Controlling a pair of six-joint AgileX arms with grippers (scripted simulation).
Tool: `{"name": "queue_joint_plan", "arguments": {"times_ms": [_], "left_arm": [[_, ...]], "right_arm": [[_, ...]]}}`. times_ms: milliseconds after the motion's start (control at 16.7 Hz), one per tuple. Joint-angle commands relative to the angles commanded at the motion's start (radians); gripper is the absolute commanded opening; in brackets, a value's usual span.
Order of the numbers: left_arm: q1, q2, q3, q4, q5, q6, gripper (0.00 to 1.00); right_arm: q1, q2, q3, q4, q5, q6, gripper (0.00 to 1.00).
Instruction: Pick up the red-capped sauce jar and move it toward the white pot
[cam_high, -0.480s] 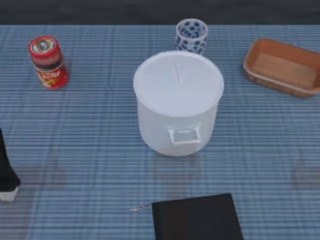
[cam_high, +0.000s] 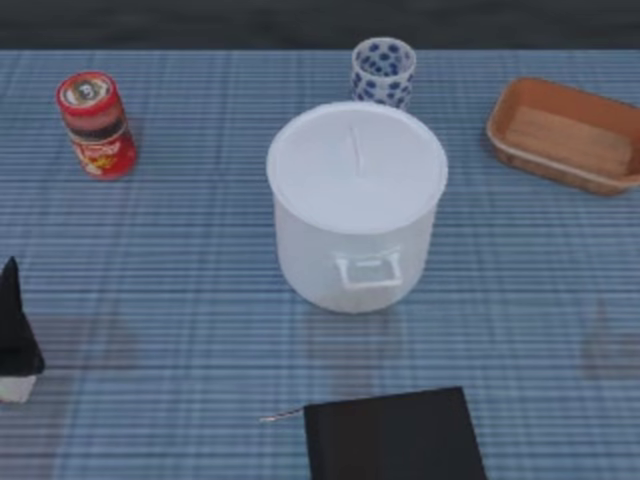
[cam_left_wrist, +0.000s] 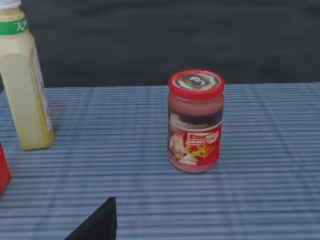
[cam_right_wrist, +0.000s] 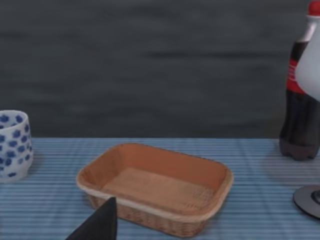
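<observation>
The red-capped sauce jar (cam_high: 96, 124) stands upright at the far left of the table; the left wrist view shows it (cam_left_wrist: 195, 121) straight ahead, with red-yellow label and dark band. The white pot (cam_high: 357, 205), lidded and with its handle facing the near edge, sits mid-table, well right of the jar. My left gripper (cam_high: 12, 305) hangs at the left edge, nearer than the jar and clear of it, open and empty; one dark finger (cam_left_wrist: 97, 225) shows. My right gripper is out of the top view, open, with a finger (cam_right_wrist: 100, 224) before the basket.
A white cup with blue dots (cam_high: 382, 70) stands behind the pot. A wicker basket (cam_high: 566, 134) lies far right. A black book (cam_high: 393, 435) sits at the near edge. A yellow bottle (cam_left_wrist: 22, 80) stands left of the jar. A cola bottle (cam_right_wrist: 302, 85) is beside the basket.
My left gripper has edged slightly farther in from the table's left edge. The jar, the pot and everything else stay put.
</observation>
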Motion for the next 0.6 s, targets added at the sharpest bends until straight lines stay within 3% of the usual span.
{"name": "queue_joint_plan", "arguments": {"times_ms": [300,600], "left_arm": [[-0.013,0.32,0.315,-0.187,0.027,0.039,1.0],[-0.019,0.731,0.763,-0.417,0.048,0.089,1.0]], "right_arm": [[0.0,0.0,0.0,0.0,0.0,0.0,1.0],[0.0,0.0,0.0,0.0,0.0,0.0,1.0]]}}
